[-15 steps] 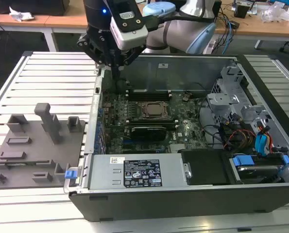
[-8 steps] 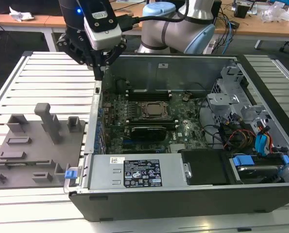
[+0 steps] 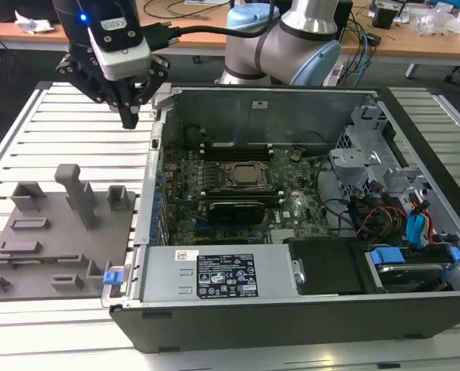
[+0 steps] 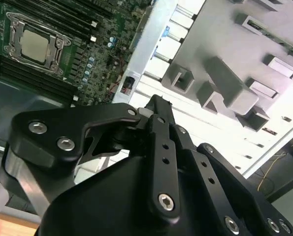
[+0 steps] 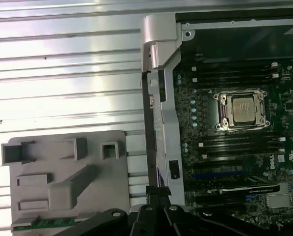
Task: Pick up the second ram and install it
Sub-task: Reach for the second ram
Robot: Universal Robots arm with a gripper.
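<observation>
- Exterior view: my gripper hangs over the slatted table, toward its far edge and just beside a corner of the open computer case.
- My fingers are pressed together with nothing between them.
- In the first wrist view, the second ram lies flat in a slot at a corner of the grey tray, on the side away from the case.

Print is showing in a few spots, but none of it is resolving into words I can make out. A black sticker with white small print and symbols is sitting on the grey metal cover inside the computer case, with a small white sticker just beside it. In the first wrist view, white lettering is showing on the motherboard, and a pale print strip is showing on a black card.
</observation>
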